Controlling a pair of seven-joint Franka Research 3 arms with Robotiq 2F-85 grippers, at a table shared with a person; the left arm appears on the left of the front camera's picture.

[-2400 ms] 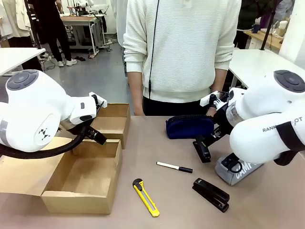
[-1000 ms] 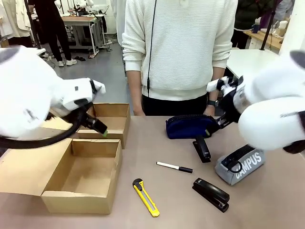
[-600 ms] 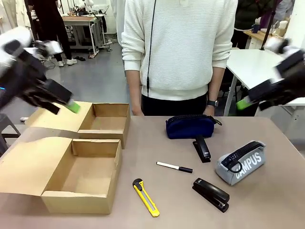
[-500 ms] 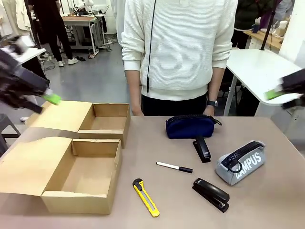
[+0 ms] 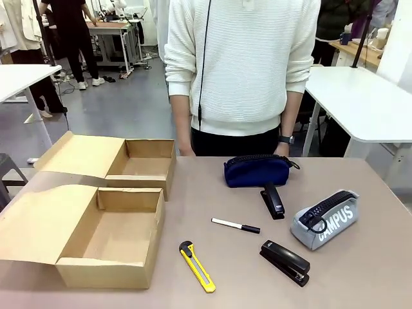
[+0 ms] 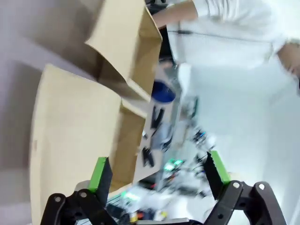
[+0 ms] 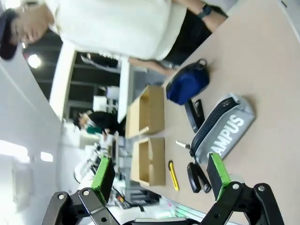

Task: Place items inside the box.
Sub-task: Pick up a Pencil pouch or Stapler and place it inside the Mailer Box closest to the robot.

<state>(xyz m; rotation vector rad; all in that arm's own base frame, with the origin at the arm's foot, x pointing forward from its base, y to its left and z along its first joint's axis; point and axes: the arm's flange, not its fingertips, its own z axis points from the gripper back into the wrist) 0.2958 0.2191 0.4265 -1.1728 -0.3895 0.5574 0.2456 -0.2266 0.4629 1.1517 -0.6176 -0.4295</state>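
Off the table (image 5: pixel 367 273), left fingers (image 6: pixel 100 174) apart, right fingers (image 7: pixel 103 174) apart, left wrist view blurred.

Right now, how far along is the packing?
Done: nothing, the near box and far box look empty. In hand: nothing, left gripper and right gripper are open. Left: navy pouch, far stapler, near stapler, marker, utility knife and grey pouch, all on the table.

My front camera sits on the robot's side, a little above the table (image 5: pixel 193 206), facing the person (image 5: pixel 244 71) across it. Both wrist cameras hang high and well back, rolled sideways: left above the cardboard boxes (image 6: pixel 75 140), right beyond the grey pouch (image 7: pixel 225 126). All three share the navy pouch (image 5: pixel 257 170)
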